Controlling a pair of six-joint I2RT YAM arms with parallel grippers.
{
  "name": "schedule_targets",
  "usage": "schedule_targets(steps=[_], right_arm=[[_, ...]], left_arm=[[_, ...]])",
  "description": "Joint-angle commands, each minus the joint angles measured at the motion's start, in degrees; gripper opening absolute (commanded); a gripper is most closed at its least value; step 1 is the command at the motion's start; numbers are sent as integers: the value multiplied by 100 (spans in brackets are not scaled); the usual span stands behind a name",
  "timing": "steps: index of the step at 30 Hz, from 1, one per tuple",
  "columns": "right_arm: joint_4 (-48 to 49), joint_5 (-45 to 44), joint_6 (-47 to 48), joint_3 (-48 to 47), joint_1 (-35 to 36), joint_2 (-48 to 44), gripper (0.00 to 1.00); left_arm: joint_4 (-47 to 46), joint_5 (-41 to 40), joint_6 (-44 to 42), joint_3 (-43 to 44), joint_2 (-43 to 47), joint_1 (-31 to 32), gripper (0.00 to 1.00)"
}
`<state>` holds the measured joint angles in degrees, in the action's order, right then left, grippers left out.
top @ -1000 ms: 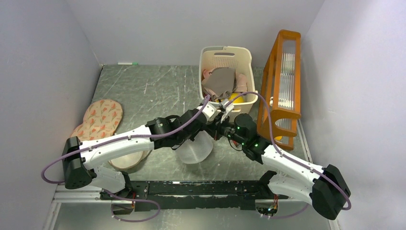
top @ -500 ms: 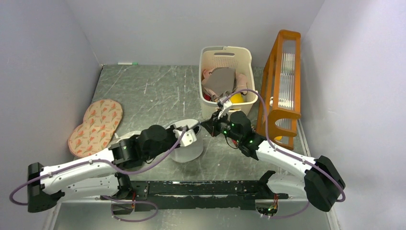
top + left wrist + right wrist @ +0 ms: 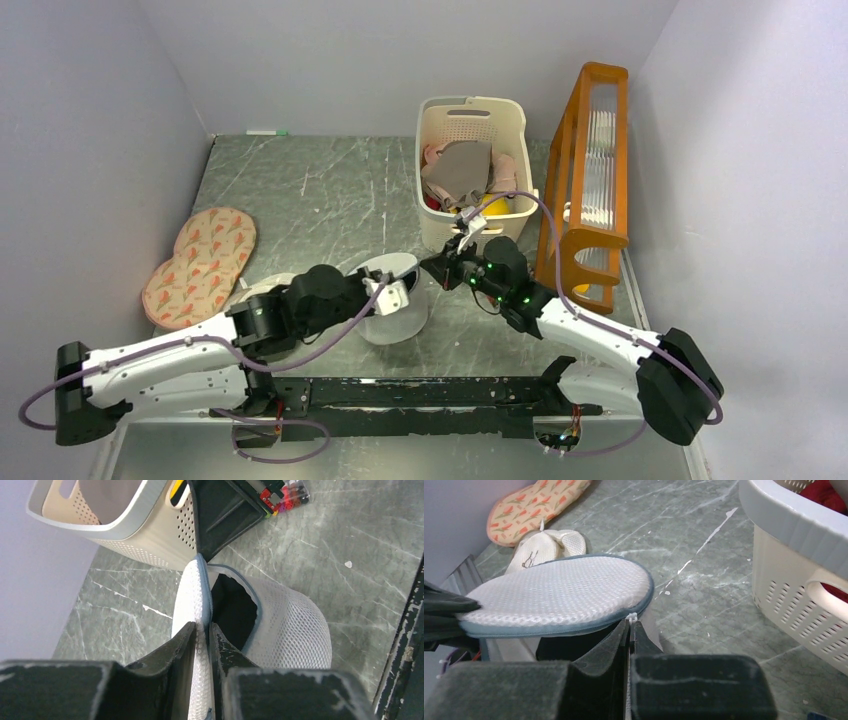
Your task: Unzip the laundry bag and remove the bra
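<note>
the laundry bag (image 3: 400,318) sits on the table (image 3: 320,190) between the two grippers, partly unzipped. its round mesh lid is lifted off the drum along one side, and a dark gap shows under the grey zip rim. in the left wrist view the bra (image 3: 233,611) shows as black fabric inside that gap, just beyond the left jaws and to their right. what shows of it lies inside the bag.

the left gripper (image 3: 202,630) is clamped on the lifted lid, seen edge-on. the white mesh is pinched between both fingers, and the drum wall bulges out to their right. the right gripper (image 3: 630,626) is closed at the lid's rim, its jaws pressed almost together on a small white tab (image 3: 632,616) at the zip edge. the lid spreads away to the left just beyond the fingertips, with the dark opening under it.

far beyond the right jaws and to their left lie two cream mesh pads (image 3: 546,547), and behind them the pink patterned pads (image 3: 539,502), well apart from the bag. near the right jaws on their right stands the cream basket (image 3: 794,535), with something red inside. from above, a grey-brown garment (image 3: 462,170) lies on top of its contents. an orange rack (image 3: 590,150) stands tilted just beside the basket, on the side away from the bag.
</note>
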<state>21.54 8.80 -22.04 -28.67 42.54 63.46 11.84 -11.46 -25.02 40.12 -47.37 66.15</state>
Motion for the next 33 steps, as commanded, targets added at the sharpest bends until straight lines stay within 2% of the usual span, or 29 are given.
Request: schedule_targets(steps=[1,3,6,7,8,9,13,15,20,25,29,31,33], right_arm=[[206,279,93,-34,-24,-176,0],[139,383,126,-67,-22,-179,0],[118,527,142,-53,-17,-230,0],[129,567,133,-33,-13,-254,0],[137,592,128,-25,-11,-274,0],[152,611,118,-6,-3,-293,0],[237,650,44,90,0,-378,0],[254,687,14,122,15,-416,0],[220,766,17,107,25,-490,0],[294,776,34,116,41,-429,0],[369,857,27,112,93,-306,0],[413,873,31,123,134,-269,0],[444,864,29,133,153,-230,0]], left_arm=[[37,-597,336,592,-694,12,25],[391,-867,474,892,-1060,12,23],[555,-909,547,1079,-1390,21,35],[559,-857,558,1108,-1430,21,41],[533,-838,571,1113,-1442,21,52],[480,-848,599,1117,-1442,21,57],[336,-575,509,1044,-1342,23,68],[187,-616,514,986,-1326,21,69],[189,-765,533,1093,-1642,21,66],[501,-955,737,1336,-2197,24,57],[468,-1124,776,1378,-2296,29,52],[427,-1106,775,1351,-2245,30,45],[399,-1221,800,1322,-2167,30,34]])
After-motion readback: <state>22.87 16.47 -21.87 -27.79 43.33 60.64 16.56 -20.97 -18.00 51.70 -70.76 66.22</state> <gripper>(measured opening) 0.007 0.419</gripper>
